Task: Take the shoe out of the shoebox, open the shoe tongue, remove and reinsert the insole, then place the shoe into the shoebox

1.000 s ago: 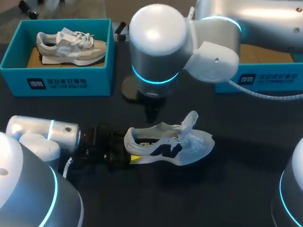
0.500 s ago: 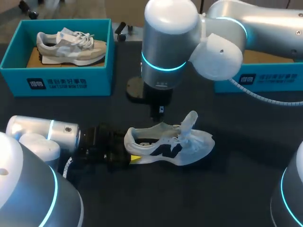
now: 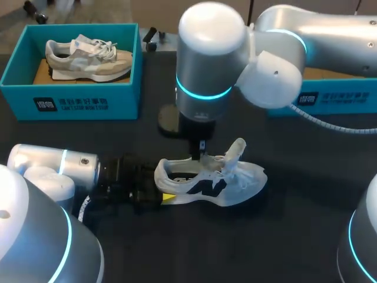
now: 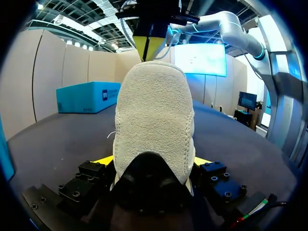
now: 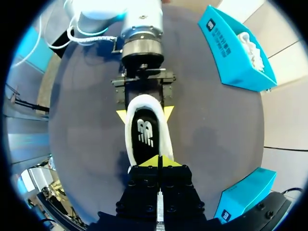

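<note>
Dark tabletop (image 3: 306, 236) bears it all. The right arm (image 3: 212, 65) stands over the middle, and the left arm (image 3: 53, 168) lies low at the near left. A teal shoebox (image 3: 70, 103) at the far left holds a beige shoe (image 3: 88, 56). The white shoe (image 3: 235, 183) sits upright on the table, well apart from that box, its heel pinched from both sides by the left gripper (image 4: 153, 161). The right gripper (image 5: 158, 162) hangs over the front of the shoe's opening, its tips pressed together, with the black insole (image 5: 145, 134) showing inside.
</note>
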### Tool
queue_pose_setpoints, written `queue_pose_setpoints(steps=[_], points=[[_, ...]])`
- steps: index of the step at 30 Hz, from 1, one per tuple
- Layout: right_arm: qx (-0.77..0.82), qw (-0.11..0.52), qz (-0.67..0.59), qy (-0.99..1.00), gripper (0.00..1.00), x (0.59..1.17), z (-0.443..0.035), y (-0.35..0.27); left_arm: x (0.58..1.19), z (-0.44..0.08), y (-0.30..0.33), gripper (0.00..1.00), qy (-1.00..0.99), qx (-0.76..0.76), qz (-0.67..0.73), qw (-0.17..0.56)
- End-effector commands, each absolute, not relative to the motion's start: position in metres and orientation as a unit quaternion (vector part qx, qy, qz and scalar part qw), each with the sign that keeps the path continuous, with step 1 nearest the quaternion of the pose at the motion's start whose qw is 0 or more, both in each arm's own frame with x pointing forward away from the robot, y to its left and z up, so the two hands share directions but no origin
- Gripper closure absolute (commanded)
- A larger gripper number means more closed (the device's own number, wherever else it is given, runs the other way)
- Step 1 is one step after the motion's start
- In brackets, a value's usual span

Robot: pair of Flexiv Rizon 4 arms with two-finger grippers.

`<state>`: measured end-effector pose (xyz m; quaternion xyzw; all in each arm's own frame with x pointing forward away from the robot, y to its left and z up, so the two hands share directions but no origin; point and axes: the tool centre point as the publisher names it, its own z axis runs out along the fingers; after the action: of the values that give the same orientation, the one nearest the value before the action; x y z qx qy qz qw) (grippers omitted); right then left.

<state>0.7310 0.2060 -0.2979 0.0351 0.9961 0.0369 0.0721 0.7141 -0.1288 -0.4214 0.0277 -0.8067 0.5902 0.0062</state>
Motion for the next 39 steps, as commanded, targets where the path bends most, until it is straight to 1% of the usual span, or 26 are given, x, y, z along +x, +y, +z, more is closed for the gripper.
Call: queue_pose_setpoints(steps=[1, 6, 7, 24, 31, 39], points=[[0.032, 0.081, 0.032, 0.996, 1.0, 0.723, -0.307, 0.21, 0.714, -0.421, -0.129, 1.0, -0.807, 0.027, 0.589, 0.007], [0.026, 0.09, 0.048, 0.994, 1.0, 0.717, -0.318, 0.206, 0.714, -0.421, -0.129, 1.0, -0.807, 0.027, 0.589, 0.007], [0.019, 0.08, 0.042, 0.996, 1.0, 0.715, -0.32, 0.206, 0.714, -0.421, -0.129, 1.0, -0.807, 0.027, 0.589, 0.007], [0.015, 0.081, 0.044, 0.996, 1.0, 0.717, -0.321, 0.209, 0.714, -0.421, -0.129, 1.0, -0.807, 0.027, 0.589, 0.007], [0.009, 0.063, 0.001, 0.998, 1.0, 0.724, -0.338, 0.218, 0.714, -0.421, -0.129, 1.0, -0.807, 0.027, 0.589, 0.007], [0.005, 0.053, -0.018, 0.998, 1.0, 0.731, -0.358, 0.221, 0.714, -0.421, -0.129, 1.0, -0.807, 0.027, 0.589, 0.007]])
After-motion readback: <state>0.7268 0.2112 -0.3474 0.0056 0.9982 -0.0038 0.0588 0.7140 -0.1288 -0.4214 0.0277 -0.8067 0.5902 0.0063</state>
